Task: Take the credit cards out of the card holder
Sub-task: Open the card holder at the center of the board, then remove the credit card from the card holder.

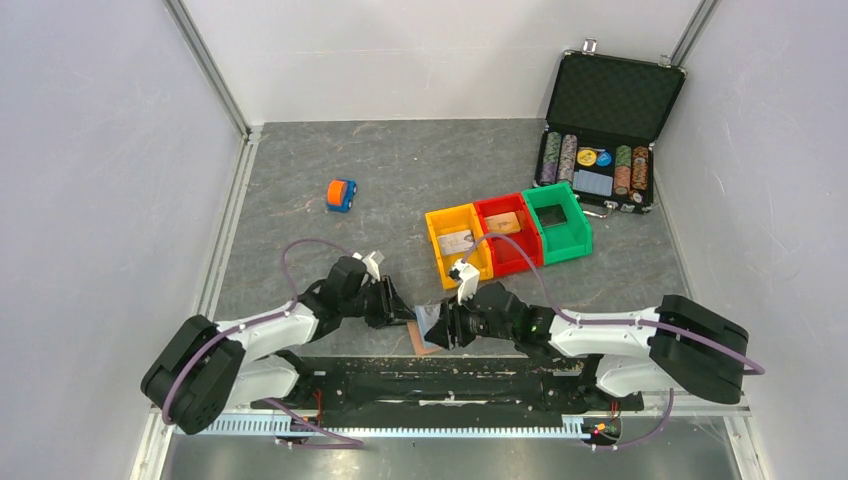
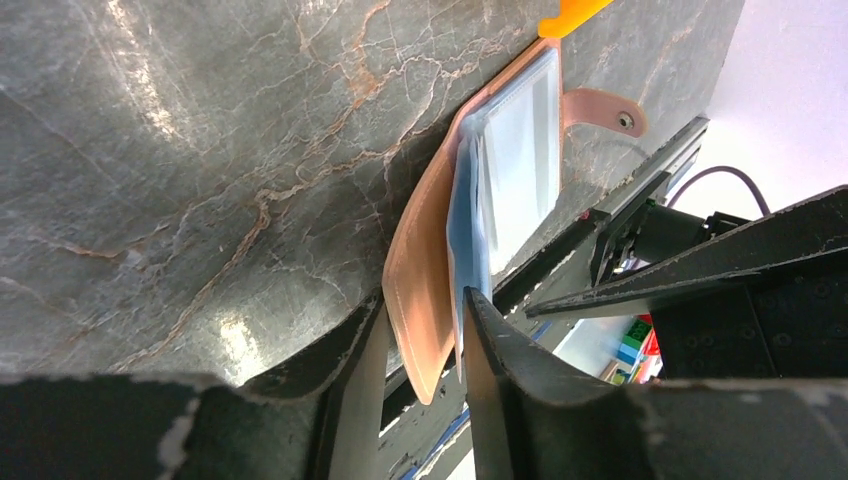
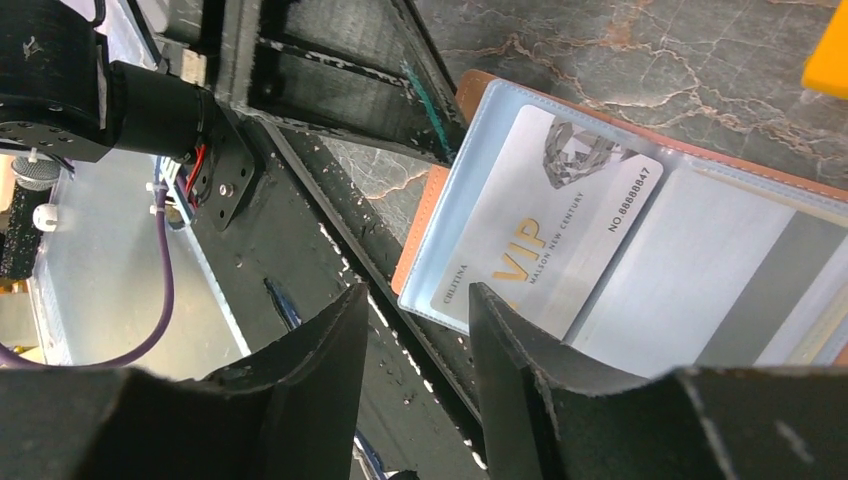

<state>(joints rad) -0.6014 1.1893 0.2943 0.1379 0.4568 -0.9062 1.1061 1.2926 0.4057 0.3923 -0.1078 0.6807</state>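
Observation:
The reddish-brown card holder (image 1: 428,332) lies open at the table's near edge, between both grippers. My left gripper (image 1: 407,317) is partly open around its edge. In the left wrist view the fingers (image 2: 420,302) stand either side of the brown cover (image 2: 420,270) and the pale blue pockets (image 2: 515,150). My right gripper (image 1: 447,325) is open and empty. In its wrist view the fingertips (image 3: 410,292) stand just short of the holder's corner (image 3: 425,240). A silver VIP card (image 3: 550,235) sits in the clear pocket, and a second card with a grey stripe (image 3: 700,290) beside it.
Yellow (image 1: 440,250), red (image 1: 522,253) and green (image 1: 575,235) bins stand right of centre; the yellow and red ones each hold a card. A black chip case (image 1: 610,95) is open at the back right. An orange-blue toy car (image 1: 341,195) sits mid-left. A black frame rail (image 1: 450,375) runs along the near edge.

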